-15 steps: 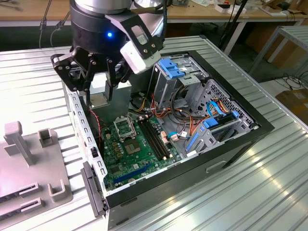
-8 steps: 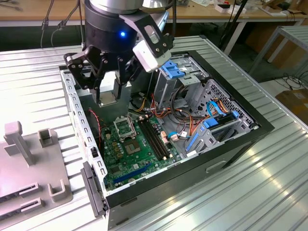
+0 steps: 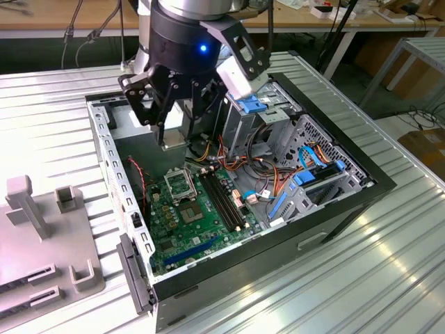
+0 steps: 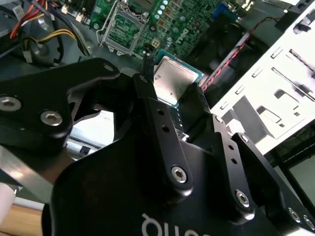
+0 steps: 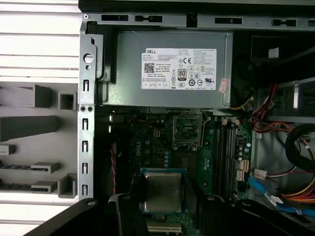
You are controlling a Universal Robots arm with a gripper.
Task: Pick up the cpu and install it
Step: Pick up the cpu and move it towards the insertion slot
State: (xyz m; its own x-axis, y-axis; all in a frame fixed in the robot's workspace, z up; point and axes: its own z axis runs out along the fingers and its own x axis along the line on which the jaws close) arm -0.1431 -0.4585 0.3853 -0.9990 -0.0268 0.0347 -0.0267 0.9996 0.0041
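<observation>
The cpu (image 4: 173, 78), a thin square chip with a silver-grey top and green rim, is held flat by its edges between my black fingers (image 4: 162, 123). My gripper (image 4: 172, 87) is shut on it. It hangs above the green motherboard (image 3: 201, 229) inside the open computer case (image 3: 334, 209). In the first wrist view the cpu (image 5: 162, 191) sits between the tips of my gripper (image 5: 163, 194), some way from the open square socket (image 5: 187, 129). In the exterior view my gripper (image 3: 175, 141) hovers over the case's far end.
A grey power supply (image 5: 172, 69) lies beyond the socket. Black memory slots (image 3: 224, 198) run beside it. Orange and blue cables (image 3: 278, 167) and drive cages fill the case at the exterior view's right. A grey fixture block (image 3: 42, 229) stands on the ribbed metal table (image 3: 389, 278).
</observation>
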